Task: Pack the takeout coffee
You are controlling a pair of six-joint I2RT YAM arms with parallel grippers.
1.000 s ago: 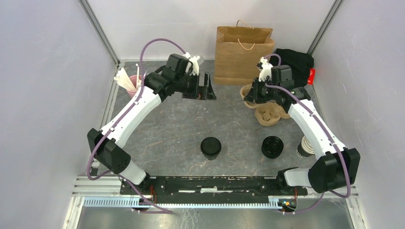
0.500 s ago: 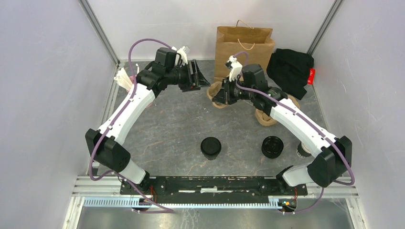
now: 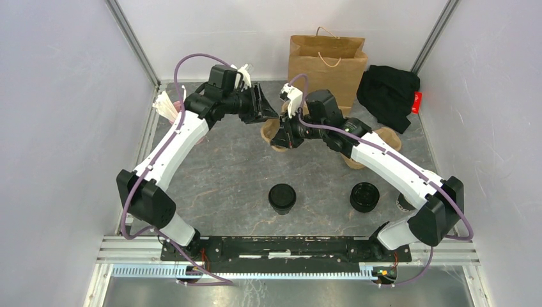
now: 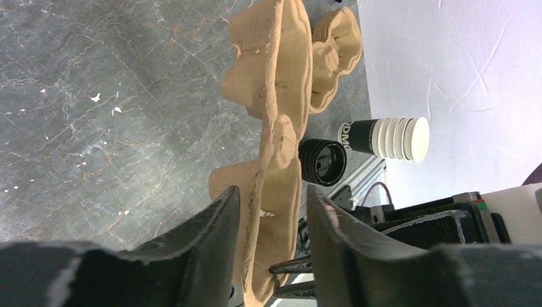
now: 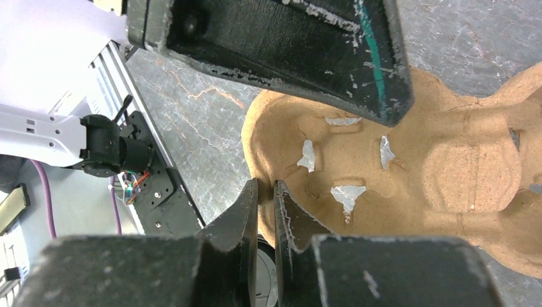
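Observation:
The takeout coffee (image 3: 282, 197), a dark cup under a black dome lid, stands upright on the table in front of both arms, with neither gripper near it. At the back, above the table, my right gripper (image 3: 282, 135) (image 5: 265, 192) is shut on the rim of a brown pulp cup carrier (image 3: 269, 130) (image 5: 447, 160). The carrier (image 4: 268, 83) hangs edge-on between the fingers of my left gripper (image 3: 267, 110) (image 4: 273, 190). Those jaws straddle its end. One finger (image 4: 217, 224) lies against the rim, and a narrow gap shows at the other finger.
A brown paper bag (image 3: 326, 64) stands at the back wall beside a black cloth (image 3: 387, 93). More pulp carriers (image 3: 355, 157) (image 4: 335, 51) lie at the right. A stack of black lids (image 3: 364, 196) (image 4: 323, 161) and a stack of lidless cups (image 4: 383, 135) sit front right.
My right arm has swung left with the carrier, bringing it to the left gripper. The left jaws have narrowed from wide open to straddle the carrier's end.

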